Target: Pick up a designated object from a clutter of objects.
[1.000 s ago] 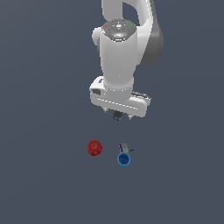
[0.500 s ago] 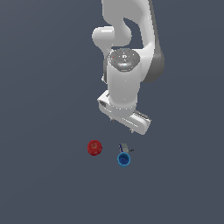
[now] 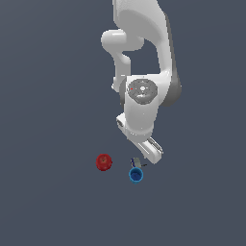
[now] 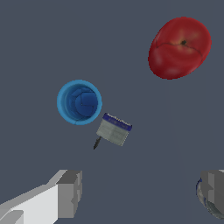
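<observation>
The designated object, a tiny grey piece with a dark blue edge and a thin dark tip, lies between the bright-blue cup and my hand. In the wrist view it lies right beside the cup. The red fruit-like ball sits apart, toward the exterior view's left, and shows in the wrist view too. My gripper is open and empty, its fingers spread wide. It is still short of the grey piece.
A dark grey round object peeks out behind one finger at the wrist view's edge; in the exterior view my hand hides it. The arm's white body towers over the items. The dark grey floor surrounds them.
The arm has lowered and the hand has come down close to the grey piece and the cup. The objects have not moved.
</observation>
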Tool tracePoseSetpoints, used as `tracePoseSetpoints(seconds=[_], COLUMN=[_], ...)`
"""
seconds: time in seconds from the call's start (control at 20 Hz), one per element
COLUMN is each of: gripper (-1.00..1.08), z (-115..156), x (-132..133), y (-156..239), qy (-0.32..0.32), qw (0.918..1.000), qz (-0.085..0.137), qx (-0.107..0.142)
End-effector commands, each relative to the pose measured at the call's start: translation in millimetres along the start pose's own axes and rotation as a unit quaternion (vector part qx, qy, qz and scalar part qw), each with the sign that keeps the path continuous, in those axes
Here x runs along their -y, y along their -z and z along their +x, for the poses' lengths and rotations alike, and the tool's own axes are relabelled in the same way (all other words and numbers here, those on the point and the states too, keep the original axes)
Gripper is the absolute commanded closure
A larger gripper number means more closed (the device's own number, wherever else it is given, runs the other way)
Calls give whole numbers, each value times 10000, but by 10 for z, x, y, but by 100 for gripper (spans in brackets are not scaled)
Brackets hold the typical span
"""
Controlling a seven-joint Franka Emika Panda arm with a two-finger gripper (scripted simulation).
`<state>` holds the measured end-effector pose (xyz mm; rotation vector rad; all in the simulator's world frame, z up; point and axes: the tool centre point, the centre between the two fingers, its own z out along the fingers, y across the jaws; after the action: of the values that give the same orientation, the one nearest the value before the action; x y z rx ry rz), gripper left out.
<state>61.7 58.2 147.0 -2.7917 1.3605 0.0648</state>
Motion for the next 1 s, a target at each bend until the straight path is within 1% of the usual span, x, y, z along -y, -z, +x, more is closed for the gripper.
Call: tracePoseSetpoints(seconds=[0.0,0.2,0.5,0.75,0.95], gripper=[-92,-92,-92,-92,-92], z=[0,-1,0,0,1], x=[46,109,178,211,225], y=[-130,-336,-599,-746,-816], qy=[-351,-896,-1588,-1970,-2155], qw=[9994,9960,9872,9801,9762], qz=[-4,-12,-16,-12,-9], qx=[-23,-72,-162,-224,-258])
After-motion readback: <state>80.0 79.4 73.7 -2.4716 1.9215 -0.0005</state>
